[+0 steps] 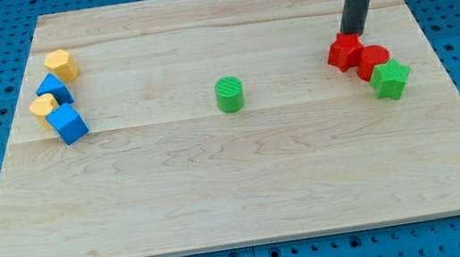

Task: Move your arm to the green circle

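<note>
The green circle [229, 94] is a short green cylinder standing alone near the middle of the wooden board [220, 184]. My tip [348, 34] is at the view's upper right, touching the top edge of a red star-like block [344, 51]. The tip is far to the right of the green circle and slightly above it in the view. The dark rod rises from the tip toward the view's top edge.
A red cylinder [373, 61] and a green star-shaped block [391, 79] sit just right of the red star-like block. At the view's left stand a yellow hexagon-like block [61, 65], a blue block [53, 88], a small yellow block [43, 106] and a blue cube [67, 124].
</note>
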